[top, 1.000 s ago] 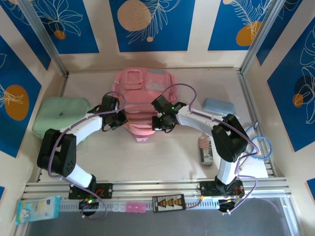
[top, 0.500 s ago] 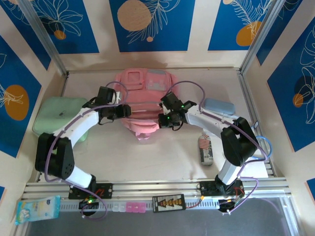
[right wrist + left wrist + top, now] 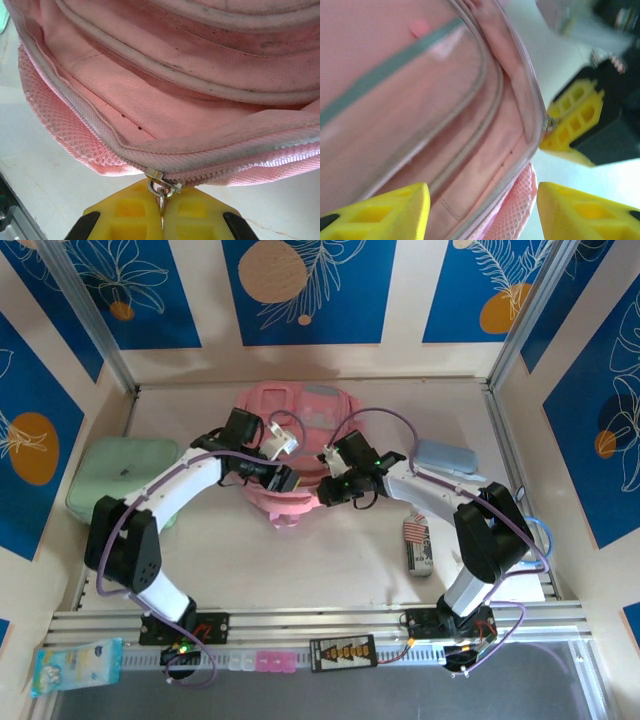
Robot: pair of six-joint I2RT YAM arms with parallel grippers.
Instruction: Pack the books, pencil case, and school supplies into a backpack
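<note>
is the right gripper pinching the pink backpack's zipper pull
Yes, the right gripper is shut on the pink fabric backpack's metal zipper pull.

Pink backpack (image 3: 300, 405) flat mid-table; blue-grey pencil case (image 3: 445, 455) right.

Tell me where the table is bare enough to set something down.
The widest bare patch is the near-centre table, bordered by the backpack, the near rail and the striped pack. A smaller strip lies back left, between backpack and mint-green case. Crowded: the backpack's near edge, where the left gripper hovers and the right gripper pinches the zipper pull.
</note>
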